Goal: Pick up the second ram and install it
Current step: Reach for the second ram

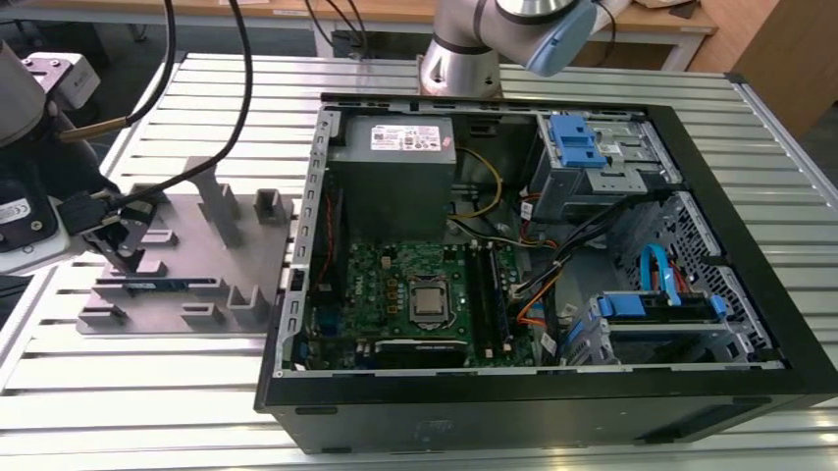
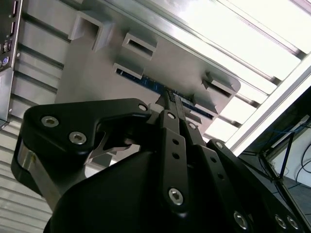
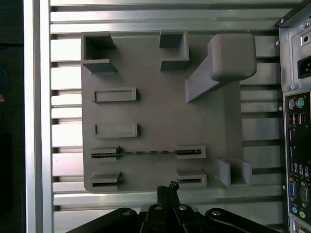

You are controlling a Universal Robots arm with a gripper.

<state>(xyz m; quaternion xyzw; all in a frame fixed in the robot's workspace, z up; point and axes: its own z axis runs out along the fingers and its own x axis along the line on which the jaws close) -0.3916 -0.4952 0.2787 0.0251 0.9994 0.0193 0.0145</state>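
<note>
Hovering above a grey plastic fixture point(image 1: 196, 211) on a table point(image 1: 196, 88) of ribbed aluminium slats, the gripper point(image 1: 129, 257) is pinched closed and grasps nothing. An open computer case point(image 1: 733, 196) lies flat just beside the fixture, on the exterior view's right. A wooden desk point(image 1: 262, 10) and a wooden cabinet point(image 1: 786, 49) stand beyond the table. The second ram point(image 1: 155, 286) stands on its long edge in the fixture, its ends seated in two slotted holders, near the plate's front edge in the exterior view. It is a long, thin, dark strip with a bluish tint along its face. The exterior view takes in the case's interior: the green motherboard point(image 1: 406, 285), the grey power supply point(image 1: 392, 147), blue drive brackets point(image 1: 574, 142) and loose cables, with the arm's base point(image 1: 458, 59) behind the case. The first wrist view looks straight down on the fixture point(image 3: 160, 97); the ram point(image 3: 150, 153) reads there as a fine dark line between its holders, apart from the gripper point(image 3: 167, 186), and the case's rear ports point(image 3: 296, 160) line one side. The second wrist view looks along the black linkages; the gripper point(image 2: 170, 97) overlaps the ram's bluish edge point(image 2: 141, 80), so contact cannot be judged from it.
</note>
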